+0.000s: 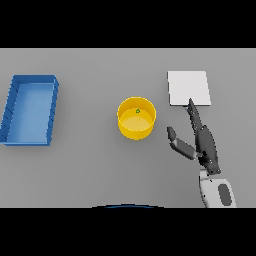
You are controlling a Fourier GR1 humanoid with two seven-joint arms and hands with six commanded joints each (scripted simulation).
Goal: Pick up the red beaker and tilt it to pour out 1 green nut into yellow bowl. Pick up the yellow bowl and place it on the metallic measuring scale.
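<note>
Far left on the grey counter (pixel 90 165): a blue tray (pixel 30 110), rectangular, walls raised, long axis running away from me and slightly skewed.

Centre: the yellow bowl (pixel 136 118) stands upright on the counter, well apart from the tray. One small green nut (pixel 138 111) lies inside it, toward the far side of the bowl floor.

Right of the bowl, farther back: a flat, pale square plate — the metallic measuring scale (pixel 188 88). Bowl and scale are near each other but not touching; the bowl sits on the counter, not on the scale.

Right side: my right robot hand (pixel 202 142) comes up from the lower edge on its white and grey forearm. Fingers are straight and extended toward the scale, the longest fingertip reaching the scale's near edge; the thumb splays out to the left, toward the bowl, without touching it. The robot hand is open and holds nothing.

Red beaker — I cannot see it in this view.
</note>
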